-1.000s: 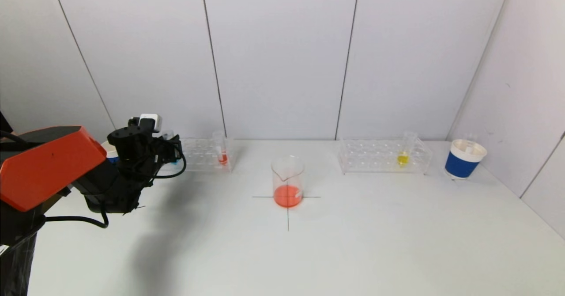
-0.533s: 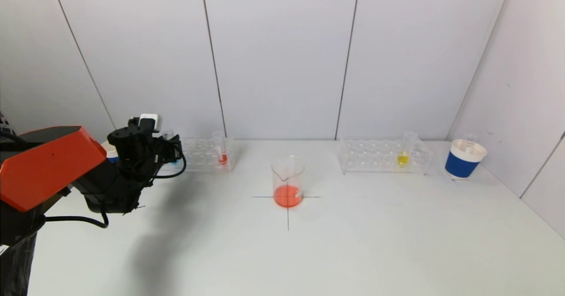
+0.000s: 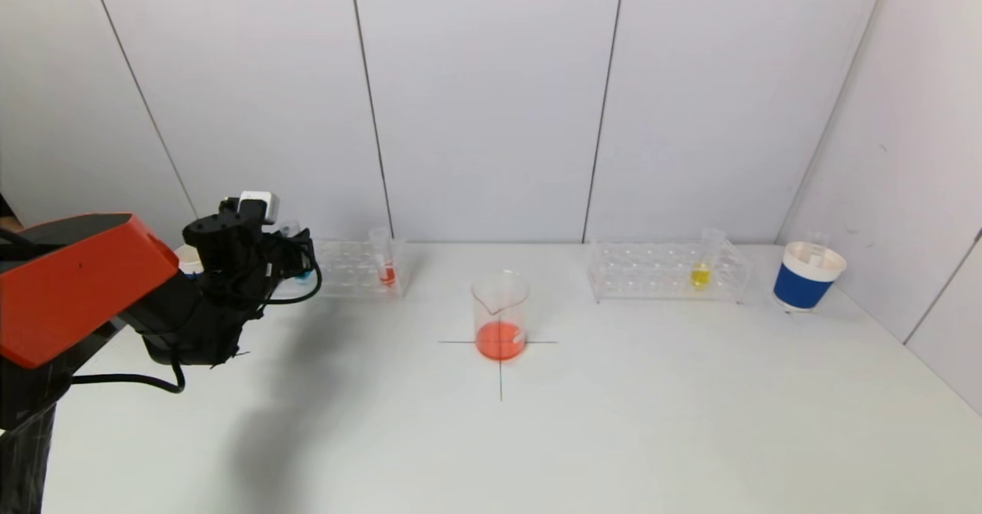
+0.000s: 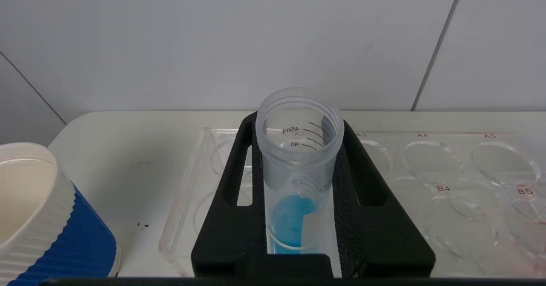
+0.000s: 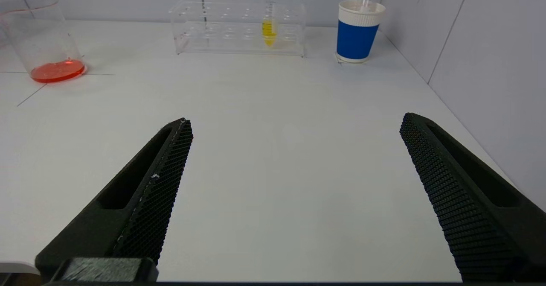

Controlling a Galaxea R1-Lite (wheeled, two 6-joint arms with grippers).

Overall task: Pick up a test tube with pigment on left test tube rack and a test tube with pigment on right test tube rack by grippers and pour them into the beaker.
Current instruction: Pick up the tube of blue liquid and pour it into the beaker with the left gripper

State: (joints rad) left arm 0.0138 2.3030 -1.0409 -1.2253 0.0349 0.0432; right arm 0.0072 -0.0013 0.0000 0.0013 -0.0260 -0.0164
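White table (image 3: 614,422) spreads under everything, with the orange-shelled left arm (image 3: 77,284) low over its left side. Clear plastic forms the left test tube rack (image 3: 353,268), which lies directly under and ahead of the left gripper (image 4: 298,158) at the rack's outer end; the matching right test tube rack (image 3: 664,272) stands well away from that pincer, across the table. Between the racks, well to the pincer's inner side, the beaker (image 3: 500,316) sits on a drawn cross with orange-red liquid in its bottom. A blue paper cup (image 4: 47,217) stands just beside the pincer on its outer side, and another blue cup (image 3: 805,276) is beyond the far rack. Smallest are the tubes: the left pincer is clamped on a test tube with blue pigment (image 4: 296,183), held upright, still in the rack and just starting to rise; a red-pigment tube (image 3: 383,265) stands at the rack's inner end, a yellow-pigment tube (image 3: 702,265) in the right rack. The right gripper (image 5: 294,192) hangs wide apart over bare table, holding nothing.
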